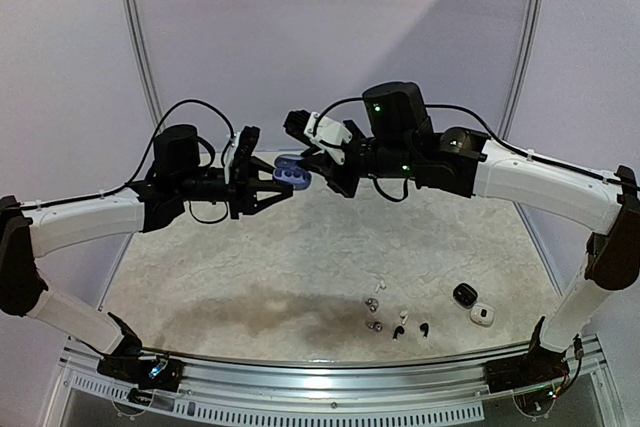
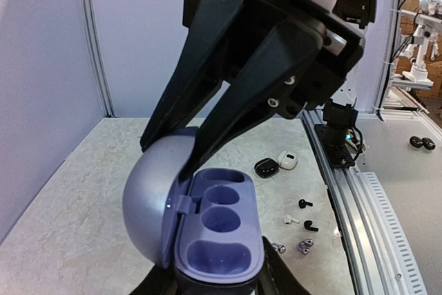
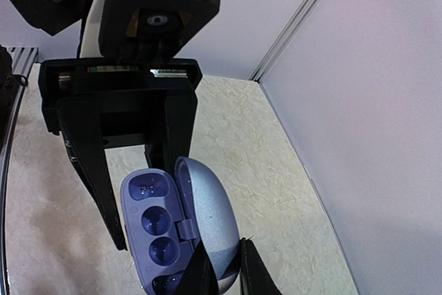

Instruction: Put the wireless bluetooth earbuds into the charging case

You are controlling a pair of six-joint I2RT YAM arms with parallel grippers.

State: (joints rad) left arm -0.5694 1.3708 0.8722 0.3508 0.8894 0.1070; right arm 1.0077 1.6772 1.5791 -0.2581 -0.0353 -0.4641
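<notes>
In the top view the left arm extends from the left edge toward mid-frame. There the left gripper is pressed in on the base of the charging case, holding it in the air above the table. In the left wrist view its two fingers rise from the bottom edge on either side of the base, touching it. The case stands open with its hinge on the left in that view. Its purple insert and moulded wells face the camera, and the rounded lid leans out to the left. From the top of the same frame the right gripper slants down with its fingers pinching the lid's rim, one on the outside of the dome and one on the inner side. The right wrist view shows the same pinch at its bottom edge, the lid caught between the two fingertips. Right of centre and low in the top view, well apart from the held case, the earbuds lie loose on the table in a small scatter. The grey ones are on the left of the group, with white and black ones to their right. Farther right, near the lower link of the right arm, a black case and a white case sit just beside each other on the table.
</notes>
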